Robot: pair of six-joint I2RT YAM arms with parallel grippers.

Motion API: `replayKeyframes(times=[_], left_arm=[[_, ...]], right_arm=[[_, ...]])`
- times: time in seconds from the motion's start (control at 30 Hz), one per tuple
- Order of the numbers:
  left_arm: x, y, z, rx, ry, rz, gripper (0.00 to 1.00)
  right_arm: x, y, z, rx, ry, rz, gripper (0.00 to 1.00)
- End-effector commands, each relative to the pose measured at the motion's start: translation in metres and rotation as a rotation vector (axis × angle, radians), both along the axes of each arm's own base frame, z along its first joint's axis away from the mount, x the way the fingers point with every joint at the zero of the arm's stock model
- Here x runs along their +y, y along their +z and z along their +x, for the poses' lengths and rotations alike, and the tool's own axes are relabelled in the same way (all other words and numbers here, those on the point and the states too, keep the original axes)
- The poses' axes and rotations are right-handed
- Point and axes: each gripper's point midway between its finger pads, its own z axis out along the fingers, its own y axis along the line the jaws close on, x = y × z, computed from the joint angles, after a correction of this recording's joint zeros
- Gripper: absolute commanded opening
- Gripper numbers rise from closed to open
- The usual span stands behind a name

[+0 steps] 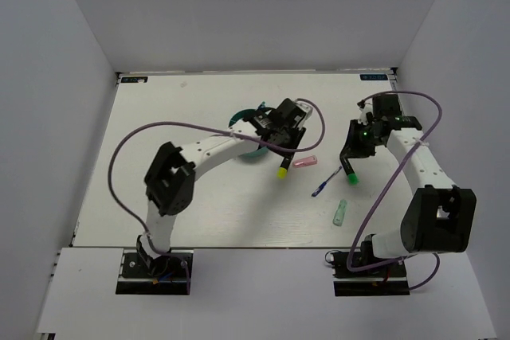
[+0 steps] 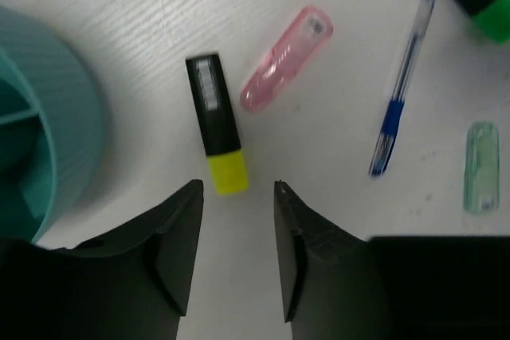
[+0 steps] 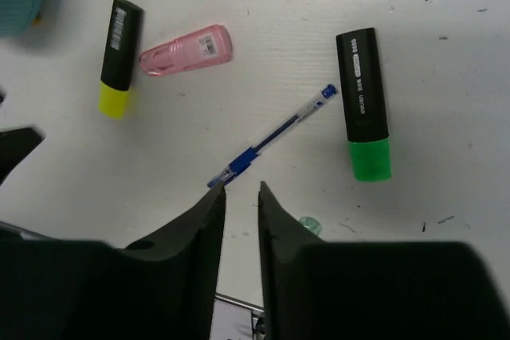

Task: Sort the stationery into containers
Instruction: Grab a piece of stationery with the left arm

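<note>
Looking at the stationery first, we find it loose on the white surface [image 1: 239, 212], at 4 o'clock from the teal organiser [image 2: 56, 117] in the top view: yellow highlighter [image 2: 215, 125], pink piece [image 2: 285, 57] at its 3 o'clock, blue pen [image 2: 402, 81], mint piece [image 2: 481, 166], green marker [image 3: 364, 105]. White print on the marker's black barrel is too small for us to read. The left pincer [image 2: 237, 189] hangs spread and empty above the highlighter's yellow end. The right pincer [image 3: 241, 193] stands narrowly parted and empty near the pen's tip. Both arms arch inward. Plain white walls surround.
</note>
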Motion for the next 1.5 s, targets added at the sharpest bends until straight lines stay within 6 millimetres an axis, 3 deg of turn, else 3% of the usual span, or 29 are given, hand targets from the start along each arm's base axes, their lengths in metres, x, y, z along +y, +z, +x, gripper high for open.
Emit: replayKeyframes(times=[0.0, 0.03, 0.07, 0.1, 0.2, 0.47, 0.77, 1.23, 1.47], left_arm=[[-0.016, 0.012, 0.024, -0.054, 0.019, 0.002, 0.53], [-0.020, 0.010, 0.027, -0.059, 0.020, 0.004, 0.55], [-0.027, -0.002, 0.034, -0.056, 0.028, 0.015, 0.61], [-0.026, -0.005, 0.039, -0.063, 0.037, 0.019, 0.61], [-0.026, -0.027, 0.049, -0.048, 0.066, 0.036, 0.63], [-0.019, -0.048, 0.061, -0.024, 0.097, 0.043, 0.63], [-0.023, -0.071, 0.059, 0.010, 0.105, 0.048, 0.60], [-0.033, -0.087, 0.055, -0.002, 0.112, 0.066, 0.57], [-0.028, -0.099, 0.052, -0.015, 0.134, 0.116, 0.53]], right_arm=[[0.014, 0.013, 0.003, -0.045, -0.026, 0.153, 0.29], [0.001, 0.016, 0.005, -0.061, -0.055, 0.139, 0.30], [-0.002, 0.018, 0.007, -0.080, -0.055, 0.133, 0.30], [-0.006, 0.016, 0.006, -0.078, -0.071, 0.140, 0.31], [-0.005, 0.018, 0.004, -0.092, -0.063, 0.171, 0.31], [-0.008, 0.019, 0.003, -0.088, -0.069, 0.217, 0.33], [-0.013, 0.019, 0.003, -0.089, -0.082, 0.245, 0.33], [-0.017, 0.023, 0.003, -0.090, -0.093, 0.298, 0.34], [-0.017, 0.026, 0.002, -0.094, -0.093, 0.324, 0.35]])
